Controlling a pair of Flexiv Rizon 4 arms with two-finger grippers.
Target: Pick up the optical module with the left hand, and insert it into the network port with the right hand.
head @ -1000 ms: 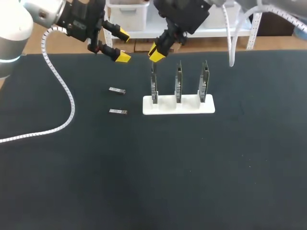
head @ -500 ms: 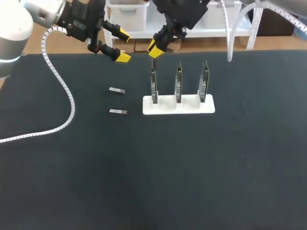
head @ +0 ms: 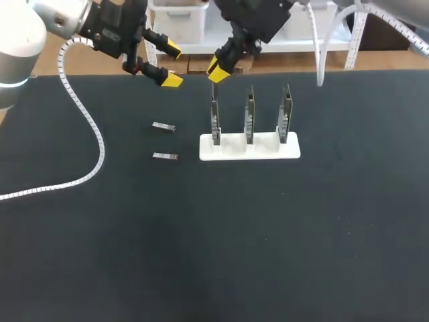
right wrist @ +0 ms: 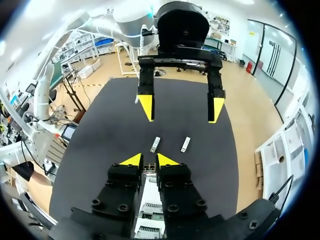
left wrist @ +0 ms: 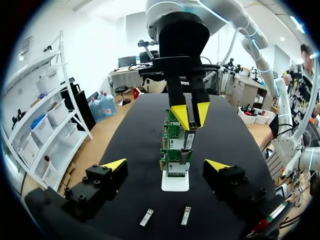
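Down beneath the left pincer, whose fingers are flung wide and gripping nothing, the nearer module and the farther module lie flat on the black bench, side by side but apart. Both point their long axes ahead of the pincer toward the white rack, so the spread tips look set to straddle the narrow sides. I reckon a descent is the call. Over the rack hangs the right pincer, above the end card, its tips barely parted with an optical module between them. The left arm is plainly the closer to both modules.
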